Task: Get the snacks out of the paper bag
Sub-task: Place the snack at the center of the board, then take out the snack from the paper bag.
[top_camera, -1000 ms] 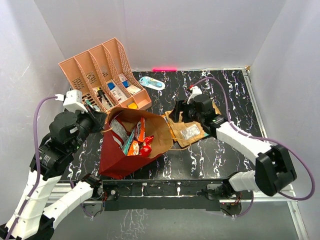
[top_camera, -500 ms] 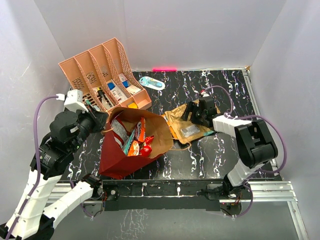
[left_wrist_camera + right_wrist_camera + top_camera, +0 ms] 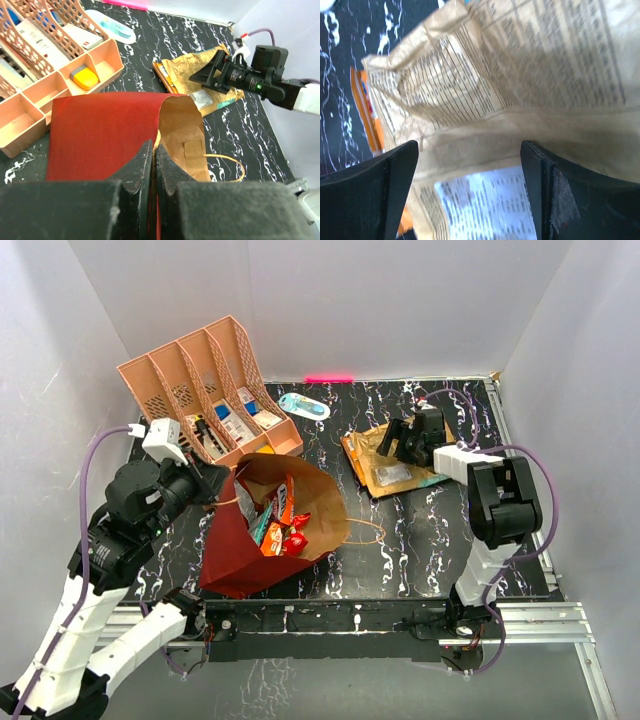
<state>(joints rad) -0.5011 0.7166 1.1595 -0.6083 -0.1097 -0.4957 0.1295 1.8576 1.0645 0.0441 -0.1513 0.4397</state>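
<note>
My left gripper point(image 3: 152, 150) clamps the paper bag point(image 3: 235, 550) rim, right gripper point(image 3: 405, 443) spread wide over gold packet point(image 3: 375, 458) at 2 o'clock; probably light, slippery, so pinch its seam.

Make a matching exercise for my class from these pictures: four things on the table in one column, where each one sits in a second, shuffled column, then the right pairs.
Column 1
1. paper bag
2. gold packet
3. peach organizer
4. light-blue oval object

Column 2
A. back-left corner of the table
B. under the open right gripper
C. rim pinched by the shut left gripper
D. near the back wall, just right of the peach organizer

Pairs: 1-C, 2-B, 3-A, 4-D
</note>
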